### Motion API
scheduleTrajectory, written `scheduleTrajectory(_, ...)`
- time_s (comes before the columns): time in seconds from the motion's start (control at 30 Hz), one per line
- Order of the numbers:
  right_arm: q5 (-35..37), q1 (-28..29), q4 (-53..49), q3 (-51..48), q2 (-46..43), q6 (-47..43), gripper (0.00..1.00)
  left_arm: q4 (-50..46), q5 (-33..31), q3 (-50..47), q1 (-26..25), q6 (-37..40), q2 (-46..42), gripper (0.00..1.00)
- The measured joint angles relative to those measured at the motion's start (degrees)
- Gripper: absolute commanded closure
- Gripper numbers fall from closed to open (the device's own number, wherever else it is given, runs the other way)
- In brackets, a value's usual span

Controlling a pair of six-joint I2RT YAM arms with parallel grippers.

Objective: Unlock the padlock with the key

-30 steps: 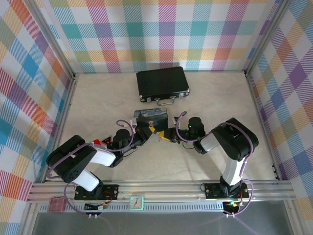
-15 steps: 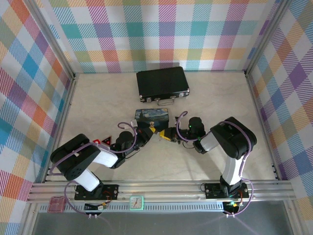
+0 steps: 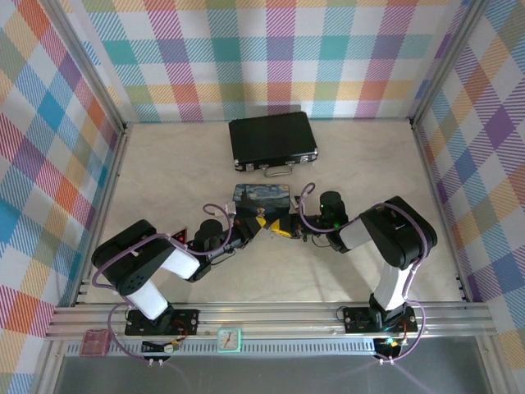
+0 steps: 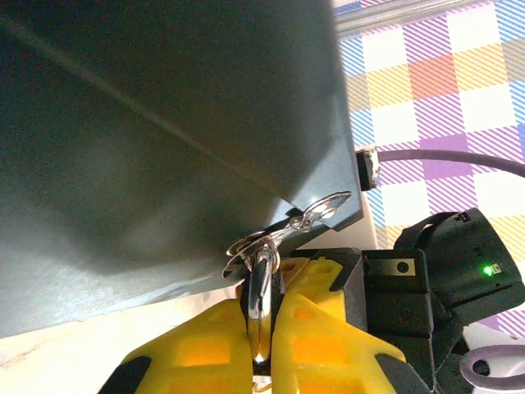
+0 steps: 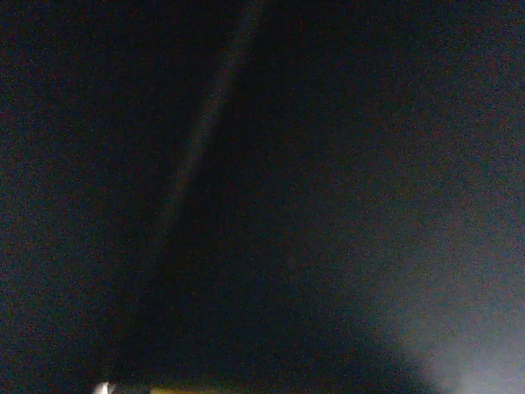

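From above: the left gripper (image 3: pixel 257 220) and the right gripper (image 3: pixel 279 230) are nose to nose, tips almost touching. The blue painted box (image 3: pixel 262 195) sits just beyond both sets of fingertips. The black briefcase (image 3: pixel 273 143) lies further out past the box, well clear of either gripper. The padlock is too small to pick out from up here.

Over to the left wrist: the yellow fingers (image 4: pixel 205 349) are clamped tight on the padlock (image 4: pixel 261 287). Its silver body, edge-on, stands up from between the pads. Right at its far end is the shackle, and the box's silver clasp (image 4: pixel 324 205) lies just past that, to the right. A big dark grey face (image 4: pixel 164 123) looms directly beyond the fingertips. The right arm's black wrist, green light on, sits ahead and to the right.

Right wrist: almost pitch black, with one faint pale streak. The right gripper's jaws are together. Whether they pinch anything, I cannot tell.
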Motion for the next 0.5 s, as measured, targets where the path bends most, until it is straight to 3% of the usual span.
scheduleTrajectory(0.17, 2.19, 0.55, 3.28, -1.55, -0.31, 7.76, 1.00, 0.13, 0.42, 0.15, 0.28, 2.38, 0.00, 1.00)
scheduleTrajectory(0.33, 3.23, 0.96, 11.91, -4.28, -0.44, 27.39, 1.00, 2.12, 1.86, 0.24, 0.39, 6.78, 0.00, 1.00)
scheduleTrajectory(0.5, 7.30, 2.62, 11.91, -4.26, -5.03, 42.27, 1.00, 6.56, 1.68, 0.28, 1.49, 10.58, -0.37, 1.00)
